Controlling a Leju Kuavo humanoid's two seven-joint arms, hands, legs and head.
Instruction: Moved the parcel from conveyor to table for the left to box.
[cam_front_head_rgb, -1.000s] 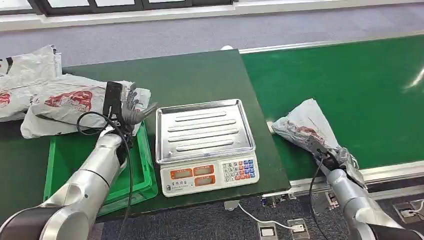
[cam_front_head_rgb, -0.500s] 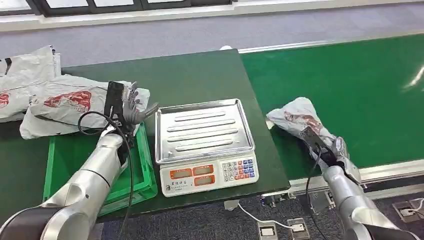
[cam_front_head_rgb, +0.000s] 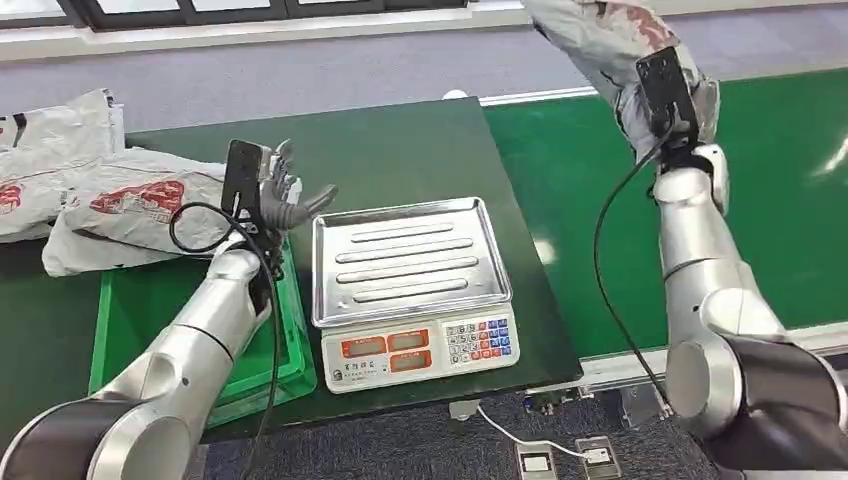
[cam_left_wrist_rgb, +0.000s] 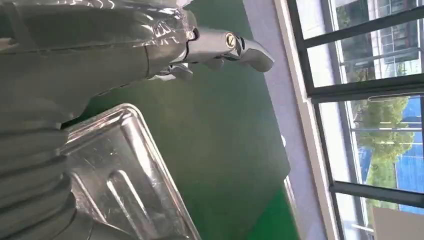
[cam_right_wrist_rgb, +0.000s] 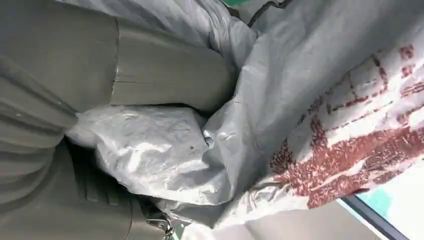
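Parcel held high over the conveyor

The right hand (cam_front_head_rgb: 668, 100) is clamped on the crumpled grey plastic parcel with red print (cam_front_head_rgb: 600, 35), held aloft at about one o'clock in the head view, above the green conveyor belt (cam_front_head_rgb: 770, 200). In the right wrist view the grey thumb (cam_right_wrist_rgb: 165, 75) presses into the parcel's folds. The left hand (cam_front_head_rgb: 285, 195) hovers with fingers spread apart, holding nothing, over the dark green table (cam_front_head_rgb: 400, 150) at about ten o'clock, just beside the silver weighing scale with a ribbed steel tray (cam_front_head_rgb: 405, 265). A green plastic crate (cam_front_head_rgb: 130, 320) sits under the left arm; more grey printed parcels (cam_front_head_rgb: 110, 205) lie at nine o'clock
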